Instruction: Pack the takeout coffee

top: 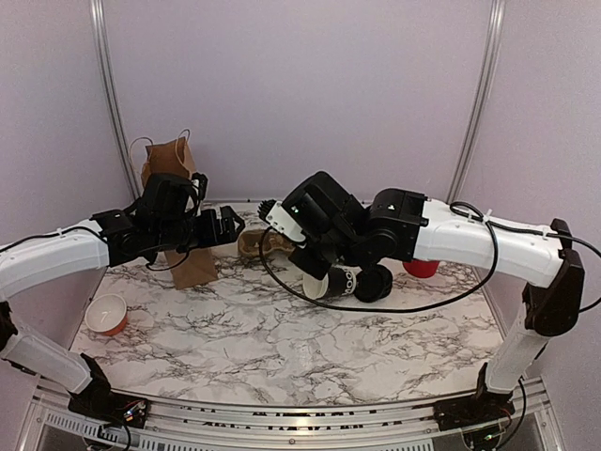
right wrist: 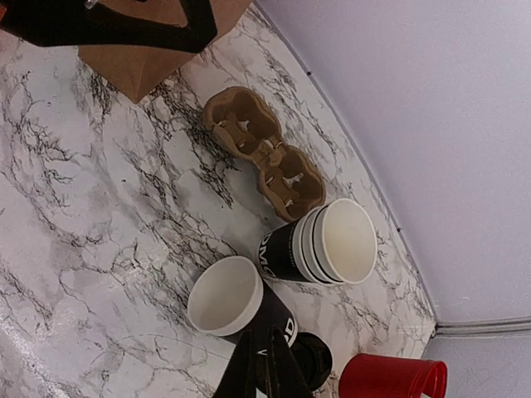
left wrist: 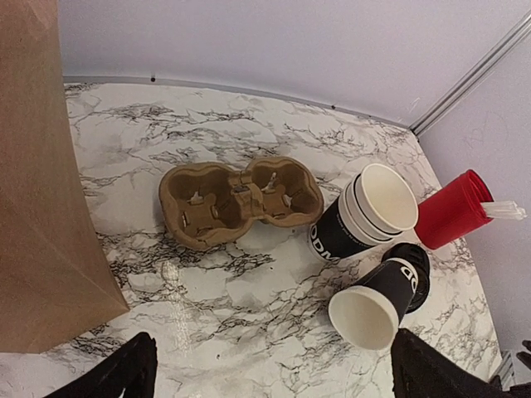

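Closed right pincer (right wrist: 264, 348) above tipped lidless cup (right wrist: 241, 303), lettering partly legible.

I count 1 brown paper bag (left wrist: 41, 207) and 1 cardboard cup carrier (left wrist: 241, 201) with 2 wells. There is 1 stack of nested black cups (left wrist: 365, 217) standing upright, with 3 white rims showing. 1 loose black cup (left wrist: 377, 300) lies beside 1 black lid (left wrist: 417, 269). 1 red cup (left wrist: 452, 211) holds white packets (left wrist: 502, 210), too blurred to count. 1 small orange-red cup (top: 106, 315) is off at the left. There are 2 robot arms, the left arm (top: 56, 256) and the right arm (top: 479, 240).
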Robot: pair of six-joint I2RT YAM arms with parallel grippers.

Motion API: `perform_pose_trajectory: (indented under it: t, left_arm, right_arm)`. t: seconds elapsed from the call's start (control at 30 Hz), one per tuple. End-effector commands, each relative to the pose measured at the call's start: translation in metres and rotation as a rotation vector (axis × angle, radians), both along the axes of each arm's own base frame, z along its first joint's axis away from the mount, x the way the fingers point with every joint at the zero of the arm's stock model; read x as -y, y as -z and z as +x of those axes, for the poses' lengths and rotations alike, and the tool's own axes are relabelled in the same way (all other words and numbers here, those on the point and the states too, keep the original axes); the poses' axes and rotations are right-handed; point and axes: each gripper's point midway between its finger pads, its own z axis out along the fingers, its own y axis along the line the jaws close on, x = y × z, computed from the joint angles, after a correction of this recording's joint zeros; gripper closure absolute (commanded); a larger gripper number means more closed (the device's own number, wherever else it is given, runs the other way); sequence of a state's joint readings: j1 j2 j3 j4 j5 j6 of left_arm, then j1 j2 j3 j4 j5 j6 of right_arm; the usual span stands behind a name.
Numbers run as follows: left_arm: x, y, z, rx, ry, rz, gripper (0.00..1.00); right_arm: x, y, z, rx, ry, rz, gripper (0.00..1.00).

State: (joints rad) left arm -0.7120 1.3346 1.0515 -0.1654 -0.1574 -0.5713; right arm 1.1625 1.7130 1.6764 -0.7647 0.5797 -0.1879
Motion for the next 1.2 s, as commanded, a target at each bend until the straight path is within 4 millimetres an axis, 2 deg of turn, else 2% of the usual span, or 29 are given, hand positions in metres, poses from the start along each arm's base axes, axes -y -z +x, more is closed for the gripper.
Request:
perform_pose_trajectory:
  t: [0.0,0.07,0.17,0.3,0.37,0.43,0.6,0.67,0.8,1.0,1.17]
  left_arm:
    - [0.004,0.003,-0.002,-0.02,0.021,-0.024,0.01]
    - [0.009,0.008,-0.004,-0.035,0.051,-0.023,0.01]
    - [0.013,0.012,-0.006,-0.045,0.077,-0.021,0.01]
    - [0.014,0.019,-0.007,-0.058,0.082,-0.014,0.01]
    - [0.014,0.021,-0.007,-0.065,0.08,-0.014,0.01]
    - [0.015,0.023,-0.007,-0.068,0.078,-0.014,0.01]
    - [0.013,0.025,-0.006,-0.066,0.067,-0.009,0.01]
    - [0.012,0.025,-0.006,-0.065,0.068,-0.006,0.01]
    - [0.01,0.026,-0.006,-0.061,0.064,0.0,0.01]
    - [0.008,0.024,-0.007,-0.052,0.062,0.003,0.01]
    - [0.005,0.024,-0.008,-0.049,0.059,0.007,0.01]
  right_arm:
    - [-0.001,-0.006,-0.002,-0.053,0.029,0.121,0.93]
    - [0.005,0.004,0.002,-0.091,0.051,0.136,0.9]
    - [0.028,0.024,0.019,-0.167,0.134,0.177,0.8]
    - [0.057,0.055,0.038,-0.228,0.26,0.181,0.56]
    - [0.059,0.073,0.041,-0.242,0.309,0.148,0.46]
    - [0.057,0.084,0.043,-0.259,0.358,0.146,0.39]
    - [0.042,0.095,0.041,-0.225,0.419,0.155,0.23]
    - [0.034,0.103,0.039,-0.223,0.429,0.156,0.19]
    - [0.037,0.122,0.046,-0.186,0.507,0.107,0.14]
    - [0.045,0.142,0.058,-0.138,0.588,0.047,0.14]
    - [0.055,0.159,0.061,-0.121,0.623,-0.013,0.19]
